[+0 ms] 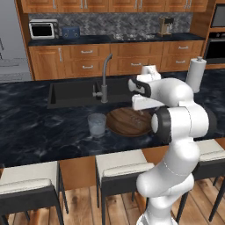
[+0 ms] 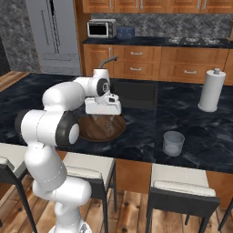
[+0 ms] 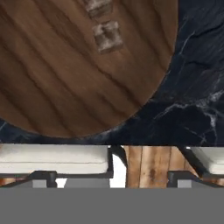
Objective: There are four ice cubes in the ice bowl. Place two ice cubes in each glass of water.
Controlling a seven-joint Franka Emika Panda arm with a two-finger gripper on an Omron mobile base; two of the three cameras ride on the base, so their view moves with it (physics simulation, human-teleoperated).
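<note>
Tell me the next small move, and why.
Probably ease the open gripper down toward the nearer cube: it hangs over the bowl, holding nothing, and two cubes lie toward the top of the hand view.

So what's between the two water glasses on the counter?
The wooden bowl, seen in the right base view, sits between one glass and the other glass, with the robot's open pincer above it.

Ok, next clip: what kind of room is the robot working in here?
A rendered home kitchen, it seems: a dark marble island counter with a sink and faucet, wooden cabinets behind, and a microwave on the back counter.
</note>
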